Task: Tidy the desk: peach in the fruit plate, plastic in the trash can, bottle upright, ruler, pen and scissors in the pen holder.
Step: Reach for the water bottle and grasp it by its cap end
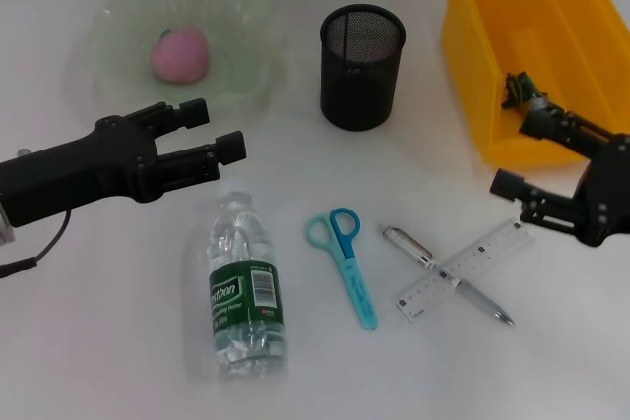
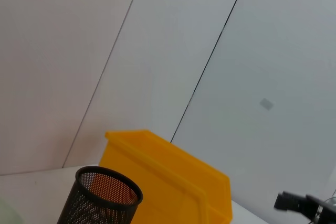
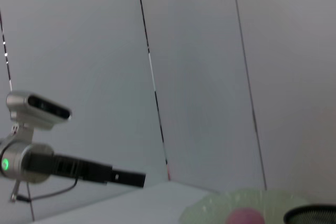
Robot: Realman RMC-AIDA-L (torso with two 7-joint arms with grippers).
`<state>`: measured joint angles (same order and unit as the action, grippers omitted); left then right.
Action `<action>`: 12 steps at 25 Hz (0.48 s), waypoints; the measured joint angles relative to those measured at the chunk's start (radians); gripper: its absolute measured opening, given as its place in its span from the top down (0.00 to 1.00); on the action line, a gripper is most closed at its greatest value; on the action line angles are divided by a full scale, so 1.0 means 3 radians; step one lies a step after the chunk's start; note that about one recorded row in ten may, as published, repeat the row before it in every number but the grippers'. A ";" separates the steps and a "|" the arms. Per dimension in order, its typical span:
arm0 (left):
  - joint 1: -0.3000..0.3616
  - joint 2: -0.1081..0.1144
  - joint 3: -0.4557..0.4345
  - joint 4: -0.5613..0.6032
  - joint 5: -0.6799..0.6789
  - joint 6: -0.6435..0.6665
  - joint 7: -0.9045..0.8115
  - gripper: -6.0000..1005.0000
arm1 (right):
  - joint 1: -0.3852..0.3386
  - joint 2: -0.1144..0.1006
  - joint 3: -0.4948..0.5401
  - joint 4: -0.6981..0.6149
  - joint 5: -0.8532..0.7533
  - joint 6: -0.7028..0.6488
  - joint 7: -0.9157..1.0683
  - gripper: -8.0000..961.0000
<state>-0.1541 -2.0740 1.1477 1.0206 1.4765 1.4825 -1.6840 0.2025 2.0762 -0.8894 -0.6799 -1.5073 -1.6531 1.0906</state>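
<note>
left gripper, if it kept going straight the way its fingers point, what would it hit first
Probably the pen holder. The open left gripper points right and slightly away, roughly at its base, though it could pass in front; depth is unclear.

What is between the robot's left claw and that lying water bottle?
Nothing visible. The open left gripper hangs just beyond the water bottle, whose cap end points toward it, with only bare table between.

Pink peach (image 1: 179, 54), pale-green plate (image 1: 246, 17), yellow bin (image 1: 472, 56), black mesh holder (image 1: 361, 66).
</note>
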 joint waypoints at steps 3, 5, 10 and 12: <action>0.0000 0.0000 0.0000 0.0000 0.0000 0.0000 0.0000 0.14 | 0.0032 0.0005 0.0013 0.0048 -0.0151 0.0092 -0.0008 0.15; 0.0010 0.0000 0.0037 0.0022 -0.0015 -0.0037 -0.0007 0.14 | 0.0074 0.0005 0.0003 0.0129 -0.0189 0.0165 -0.0012 0.14; -0.0016 0.0003 0.0040 0.0011 -0.0019 -0.0093 0.0009 0.14 | 0.0093 0.0003 -0.0015 0.0159 -0.0205 0.0192 -0.0015 0.14; -0.0016 0.0004 0.0040 0.0009 -0.0019 -0.0095 0.0008 0.14 | 0.0094 0.0003 -0.0017 0.0159 -0.0207 0.0200 -0.0015 0.14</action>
<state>-0.1590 -2.0727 1.1597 1.0234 1.4709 1.4541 -1.6816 0.2306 2.0770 -0.8944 -0.6321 -1.5695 -1.5930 1.0860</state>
